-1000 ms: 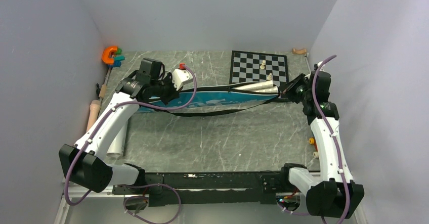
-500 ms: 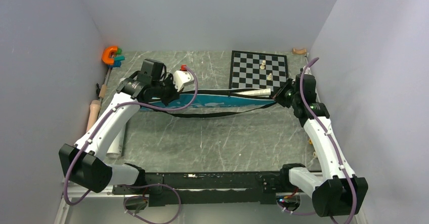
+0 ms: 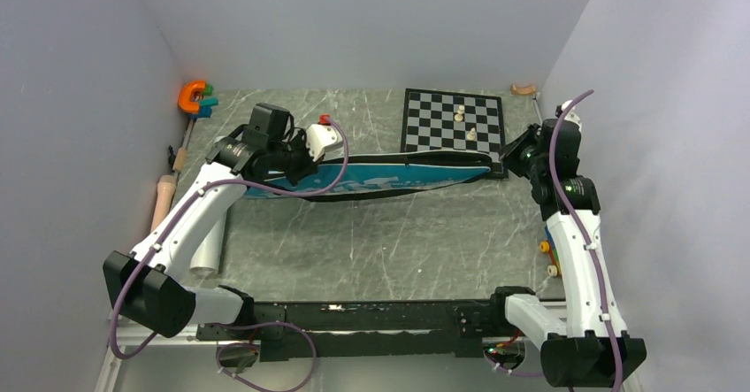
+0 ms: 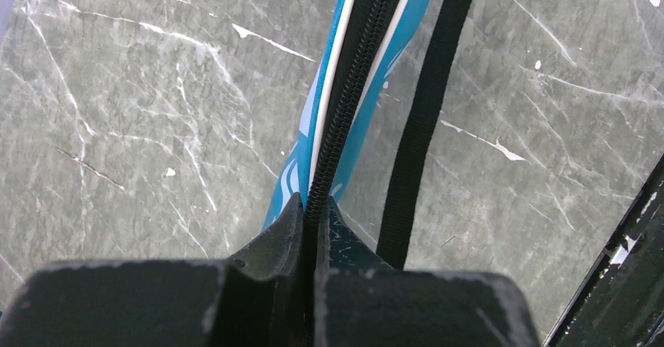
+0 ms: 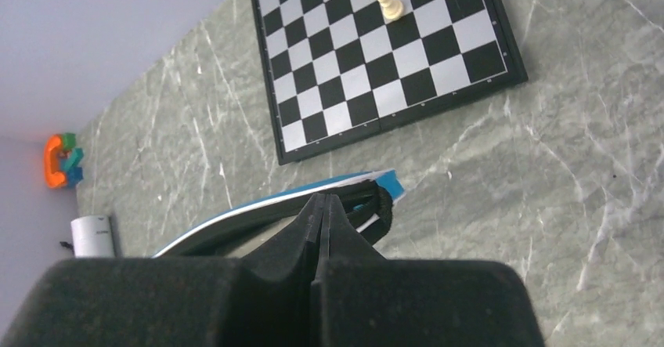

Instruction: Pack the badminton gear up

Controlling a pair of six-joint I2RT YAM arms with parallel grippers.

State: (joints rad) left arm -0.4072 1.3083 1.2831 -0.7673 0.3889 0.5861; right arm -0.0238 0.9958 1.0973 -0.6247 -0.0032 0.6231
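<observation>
Blue fabric runs across the middle of the marble-patterned table (image 3: 398,242) in the overhead view. The bag (image 3: 389,176) lies lengthwise between the two arms, and its black strap (image 3: 380,196) trails along its near side. The left gripper (image 3: 296,169) sits on the bag's wide left end. The right gripper (image 3: 508,156) is past the narrow right tip, just beside the near corner of the chessboard (image 3: 454,119) (two pale pieces stand on it, no part of this job). No racket or shuttlecock shows outside the bag, so I judge the gear is inside and closing the bag is what remains. An arm at each end suits that, since the bag can be held taut.

From the left wrist, the fingers (image 4: 270,241) are clamped hard on the black zip (image 4: 356,65) at the bag's edge, with nothing but fabric between them. This looks like an anchoring hold, meant to stop the zip line bunching.

From the right wrist, the fingers (image 5: 290,237) meet with no visible gap, and their tips are in the air above and just past the bag's end where the black edging curls round. No zip tab is caught between them. Once one is, the next move would be a steady pull along the zip.
</observation>
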